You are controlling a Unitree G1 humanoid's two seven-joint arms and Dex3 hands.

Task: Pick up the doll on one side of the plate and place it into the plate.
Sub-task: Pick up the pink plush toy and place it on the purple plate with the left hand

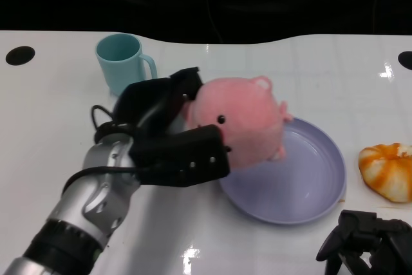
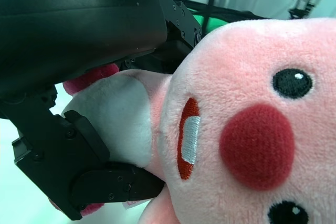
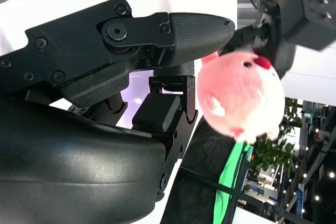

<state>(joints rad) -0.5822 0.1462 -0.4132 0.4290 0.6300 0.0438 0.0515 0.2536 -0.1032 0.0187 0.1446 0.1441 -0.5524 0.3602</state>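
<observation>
A pink plush doll (image 1: 241,120) with black eyes and a red nose hangs over the left rim of the lavender plate (image 1: 318,185). My left hand (image 1: 170,136) grips it from the left, fingers wrapped around its body. The left wrist view is filled by the doll's face (image 2: 252,129) held between my black fingers (image 2: 89,182). My right hand (image 1: 370,243) rests near the table's front right corner with nothing in it, fingers slightly apart. The right wrist view shows its own fingers (image 3: 157,40) slightly apart, with the doll (image 3: 239,95) beyond them.
A teal mug (image 1: 122,62) stands behind my left hand. An orange and white bun-shaped toy (image 1: 389,170) lies right of the plate. Black holes mark the table's far left (image 1: 19,55) and far right (image 1: 405,60) corners.
</observation>
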